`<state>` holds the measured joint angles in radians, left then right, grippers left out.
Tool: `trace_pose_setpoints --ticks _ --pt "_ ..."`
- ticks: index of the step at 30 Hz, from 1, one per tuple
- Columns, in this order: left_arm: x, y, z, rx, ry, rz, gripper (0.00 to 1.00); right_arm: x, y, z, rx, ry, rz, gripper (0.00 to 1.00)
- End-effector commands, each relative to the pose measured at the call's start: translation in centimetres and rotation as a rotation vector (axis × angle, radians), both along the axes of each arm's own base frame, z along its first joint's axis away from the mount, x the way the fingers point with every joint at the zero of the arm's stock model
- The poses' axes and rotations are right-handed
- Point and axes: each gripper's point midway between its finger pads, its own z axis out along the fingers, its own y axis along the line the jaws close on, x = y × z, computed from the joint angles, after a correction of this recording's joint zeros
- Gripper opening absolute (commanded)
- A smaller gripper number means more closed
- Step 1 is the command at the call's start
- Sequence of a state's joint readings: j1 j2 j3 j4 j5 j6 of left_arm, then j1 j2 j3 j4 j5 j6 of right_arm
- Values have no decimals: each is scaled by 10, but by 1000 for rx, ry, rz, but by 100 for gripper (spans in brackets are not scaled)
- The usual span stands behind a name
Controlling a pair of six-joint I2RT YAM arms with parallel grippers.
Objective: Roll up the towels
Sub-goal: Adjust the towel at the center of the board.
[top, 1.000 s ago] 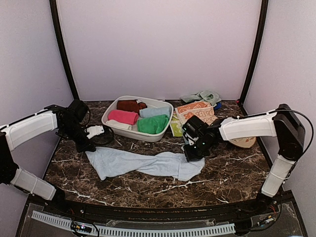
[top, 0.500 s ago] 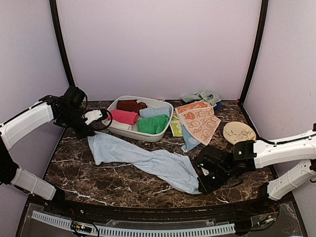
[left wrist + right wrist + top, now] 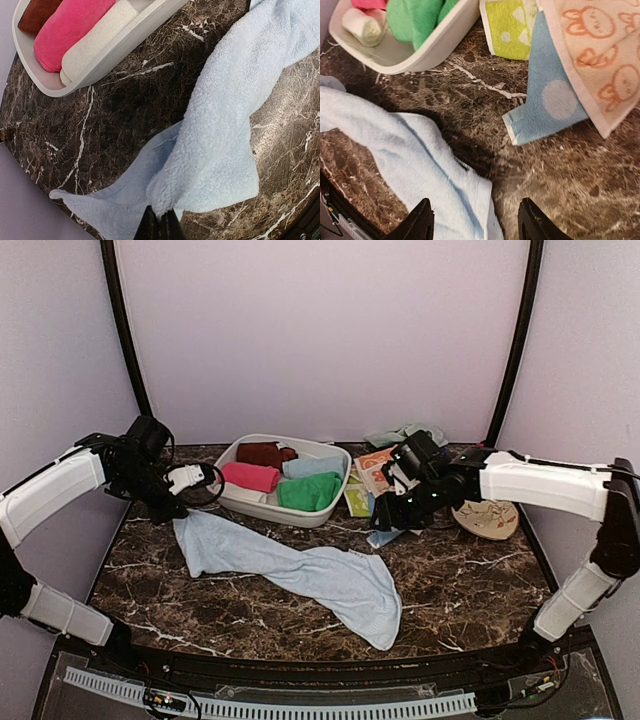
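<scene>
A pale blue towel sprawls unrolled diagonally across the tabletop

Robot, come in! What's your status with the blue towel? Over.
Left gripper shut on pale blue towel corner. Right gripper open, holding nothing. Towel lies rumpled, not yet rolled. White basin close behind it, nothing on top.

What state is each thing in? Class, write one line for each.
Pale blue towel: unrolled, rumpled on table.
Left gripper: shut on pale blue towel.
Right gripper: open, empty.
Basin: upright, nearly full.
Pink towel: rolled, in basin.
Bunny towel: flat, over dotted towel.
</scene>
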<state>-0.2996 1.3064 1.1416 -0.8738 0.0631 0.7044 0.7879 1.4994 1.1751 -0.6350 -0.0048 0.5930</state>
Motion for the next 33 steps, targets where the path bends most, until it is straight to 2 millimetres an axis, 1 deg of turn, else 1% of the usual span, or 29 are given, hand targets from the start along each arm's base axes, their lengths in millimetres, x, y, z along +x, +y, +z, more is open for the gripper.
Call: trace_pose_setpoints --ticks 1,2,4,5,7,9,10,11,12,15,17,19,20,21,23,24,27,30,31,32,33 --pt "-12 7 -2 16 14 -2 0 25 32 -68 -34 95 120 56" --pt "-13 7 -2 14 16 -2 0 26 38 -79 -26 115 141 56" --pt "-14 6 -3 10 19 0 0 19 49 -96 12 175 176 56" --pt "-14 6 -3 9 18 2 0 16 50 -105 11 204 183 55" --pt "-15 6 -3 7 17 2 0 8 51 -116 15 245 194 50" --pt "-15 7 -3 7 17 4 0 5 50 -119 24 250 192 38" --pt "-16 6 -4 7 17 2 0 5 49 -118 27 246 187 26" --pt "-16 6 -3 6 16 2 0 6 49 -114 28 233 183 11" --pt "-16 7 -3 7 13 2 0 9 50 -106 38 212 179 0" --pt "-15 9 -1 17 2 9 0 19 50 -69 71 120 164 0" --pt "-13 12 2 27 -14 16 0 23 46 -44 81 60 149 0" --pt "-12 13 6 32 -30 23 0 21 40 -19 104 8 138 0" --pt "-12 14 8 33 -35 26 0 19 36 -14 107 -8 127 0" --pt "-12 15 11 32 -41 31 0 17 32 1 125 -44 118 0" --pt "-14 15 17 27 -50 34 0 6 20 6 121 -76 101 0" --pt "-17 16 20 25 -55 35 0 0 13 5 107 -87 89 0" --pt "-24 18 28 19 -53 34 0 -16 2 20 117 -147 83 0" --pt "-40 19 36 6 -43 18 1 -32 -11 36 140 -199 71 0" --pt "-47 18 36 1 -32 6 7 -37 -15 40 146 -212 69 0" --pt "-53 19 32 1 -21 -4 16 -43 -19 42 153 -215 62 0" --pt "-57 20 26 6 -11 -7 29 -49 -23 40 156 -206 59 0"
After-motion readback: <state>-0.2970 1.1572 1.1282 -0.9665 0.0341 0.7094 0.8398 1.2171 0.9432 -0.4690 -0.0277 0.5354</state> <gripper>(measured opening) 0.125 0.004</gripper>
